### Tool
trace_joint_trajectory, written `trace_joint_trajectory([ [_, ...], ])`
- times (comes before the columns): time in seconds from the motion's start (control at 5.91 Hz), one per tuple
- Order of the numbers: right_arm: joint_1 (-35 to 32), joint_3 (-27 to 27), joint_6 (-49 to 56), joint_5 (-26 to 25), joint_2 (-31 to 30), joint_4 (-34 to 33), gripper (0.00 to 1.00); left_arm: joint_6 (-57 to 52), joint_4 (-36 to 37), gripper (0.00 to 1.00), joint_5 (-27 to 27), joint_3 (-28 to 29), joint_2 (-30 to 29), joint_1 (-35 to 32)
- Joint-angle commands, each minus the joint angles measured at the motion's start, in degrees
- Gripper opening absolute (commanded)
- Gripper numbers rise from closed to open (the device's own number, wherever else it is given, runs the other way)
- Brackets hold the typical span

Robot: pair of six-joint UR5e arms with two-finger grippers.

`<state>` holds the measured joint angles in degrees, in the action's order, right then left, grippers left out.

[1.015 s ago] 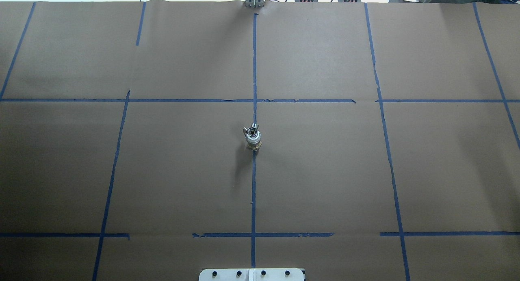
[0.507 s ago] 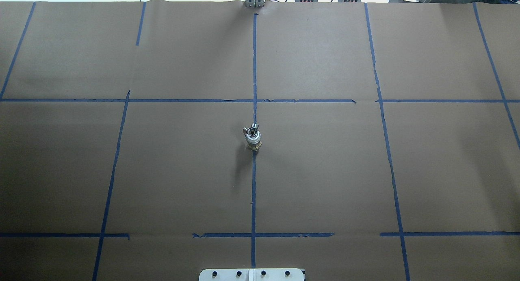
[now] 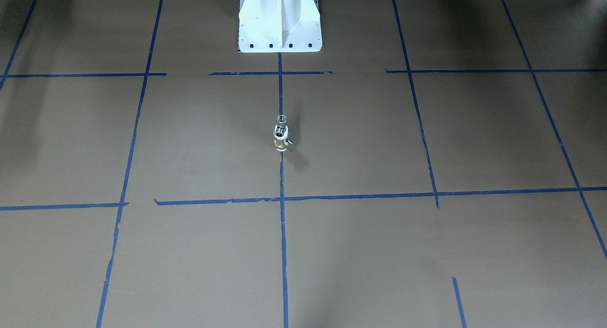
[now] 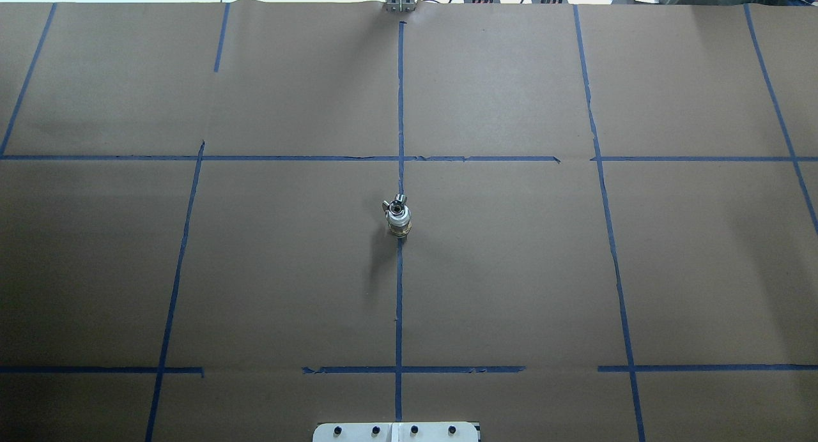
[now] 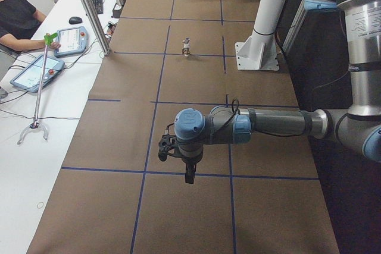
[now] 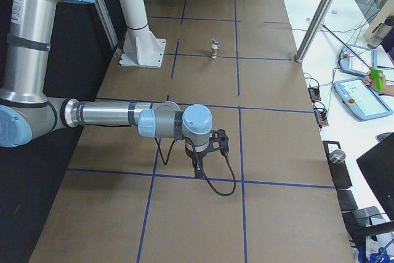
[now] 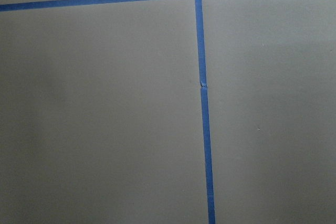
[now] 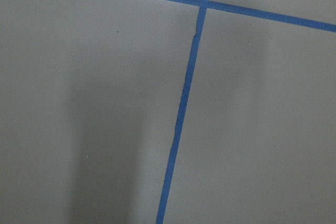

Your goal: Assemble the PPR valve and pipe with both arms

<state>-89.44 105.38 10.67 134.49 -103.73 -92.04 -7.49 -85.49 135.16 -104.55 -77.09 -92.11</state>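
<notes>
The PPR valve [image 4: 399, 225] stands upright at the table's centre on a blue tape line, brass-gold and white. The silver pipe [image 4: 397, 206] sits on top of it, joined to it. The stack also shows in the front view [image 3: 281, 134], the left view [image 5: 186, 47] and the right view [image 6: 214, 47]. Both arms are far from it, at the table's ends. The left gripper [image 5: 189, 174] and the right gripper [image 6: 198, 168] show only in the side views, pointing down above bare paper. I cannot tell if they are open or shut. Both wrist views show only paper and tape.
Brown paper with a blue tape grid covers the table [image 4: 511, 269]. The white bolted pedestal [image 3: 280, 20] stands at the robot's side. A side desk with tablets [image 5: 33, 72], a seated operator [image 5: 15, 19] and a metal post [image 5: 89, 10] lie beyond the far edge.
</notes>
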Motion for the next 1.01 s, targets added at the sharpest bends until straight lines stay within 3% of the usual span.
trace_joint_trajectory([
  [0.0, -0.03, 0.00, 0.48, -0.72, 0.19, 0.02, 1.00, 0.11, 0.50, 1.00, 0.10, -0.83, -0.69, 0.00],
  [0.85, -1.26, 1.67, 3.39, 1.90, -1.47, -4.20, 1.00, -0.51, -0.03, 1.00, 2.83, -0.83, -0.26, 0.09],
])
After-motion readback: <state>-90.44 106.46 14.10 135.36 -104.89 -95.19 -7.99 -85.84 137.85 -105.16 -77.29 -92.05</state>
